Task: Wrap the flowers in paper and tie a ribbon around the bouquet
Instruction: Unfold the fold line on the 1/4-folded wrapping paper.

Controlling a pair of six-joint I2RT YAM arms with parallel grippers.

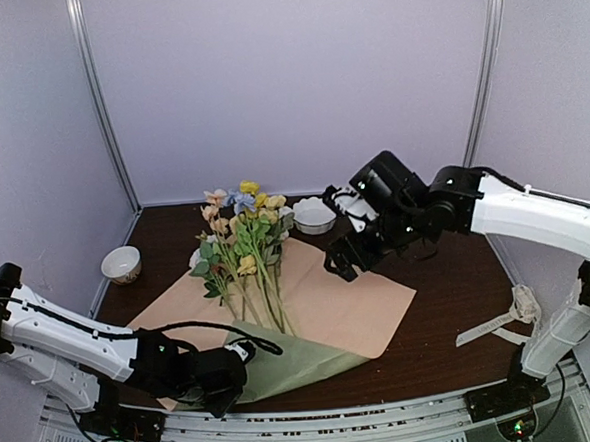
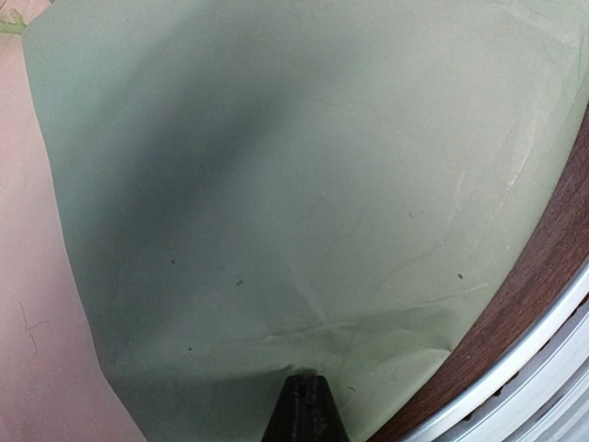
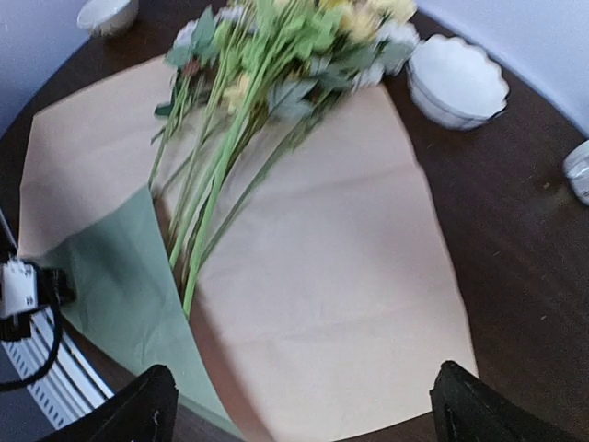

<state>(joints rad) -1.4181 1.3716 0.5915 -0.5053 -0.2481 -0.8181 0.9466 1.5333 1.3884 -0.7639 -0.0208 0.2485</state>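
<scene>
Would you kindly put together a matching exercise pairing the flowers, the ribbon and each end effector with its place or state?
Things:
1. flowers
2. ribbon
3. left end effector
4. right end effector

Places or states:
A. open, above the paper
B. lying on the paper's peach side
C. shut on the paper's folded green corner
D. on the table near the right arm's base

Pairs: 1-B, 2-D, 3-C, 4-A.
</scene>
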